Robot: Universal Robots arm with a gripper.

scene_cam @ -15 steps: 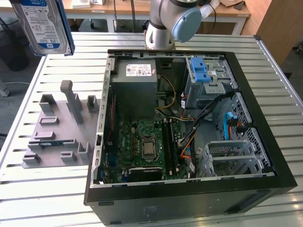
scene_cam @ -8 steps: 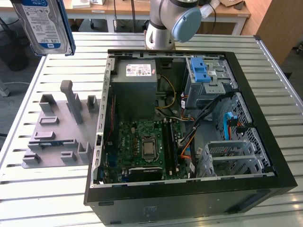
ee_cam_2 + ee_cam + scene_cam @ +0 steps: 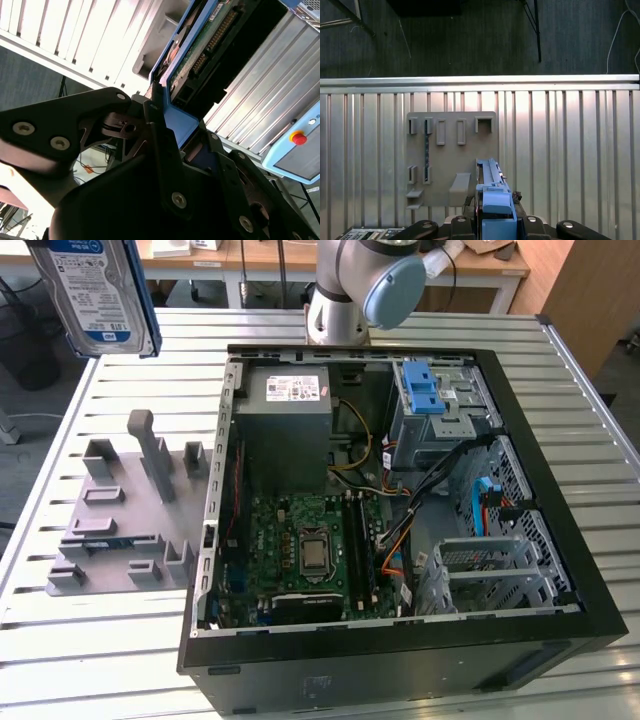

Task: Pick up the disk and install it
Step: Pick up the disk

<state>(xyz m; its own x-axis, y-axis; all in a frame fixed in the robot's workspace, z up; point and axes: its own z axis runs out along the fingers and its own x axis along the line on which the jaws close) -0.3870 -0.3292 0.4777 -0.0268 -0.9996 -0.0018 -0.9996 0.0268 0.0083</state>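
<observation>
Second wrist view: my fingers (image 3: 156, 120) pinch the disk (image 3: 197, 50) by its blue frame (image 3: 182, 122). It hangs upright above the grey rack (image 3: 452, 155), probably to clear its slots.

disk (image 3: 100, 290) hangs aloft at the exterior view's far left, label showing | grey holder plate (image 3: 125, 510) lies on slatted table (image 3: 90, 660), left of open computer case (image 3: 400, 645) | arm (image 3: 365, 285) stands behind case | blue bracket (image 3: 425, 390) sits inside, far right
</observation>
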